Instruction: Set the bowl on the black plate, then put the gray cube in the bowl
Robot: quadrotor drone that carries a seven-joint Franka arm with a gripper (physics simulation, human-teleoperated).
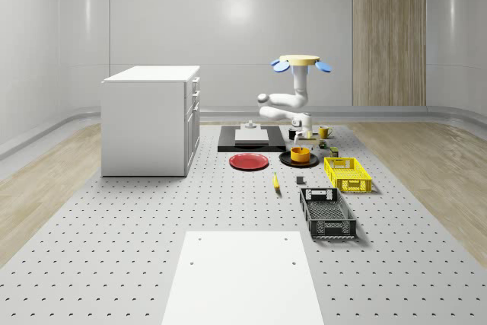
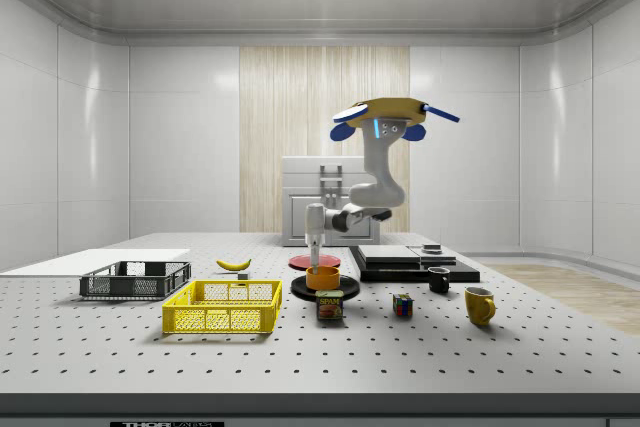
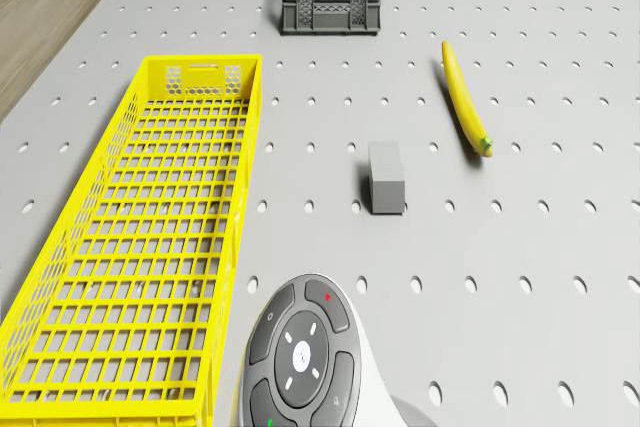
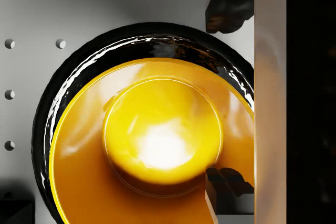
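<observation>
The orange bowl sits upright on the black plate. The drone hovers above and just behind the plate, with the arm bent down toward the bowl. My gripper points straight down just over the bowl's rim. It is open, with two dark fingertips spread apart and nothing between them. The gray cube lies on the table nearer the front, between the banana and the yellow crate.
A red plate lies beside the black plate. Nearby are a yellow crate, a dark crate, a banana, a yellow mug, a can and a white cabinet.
</observation>
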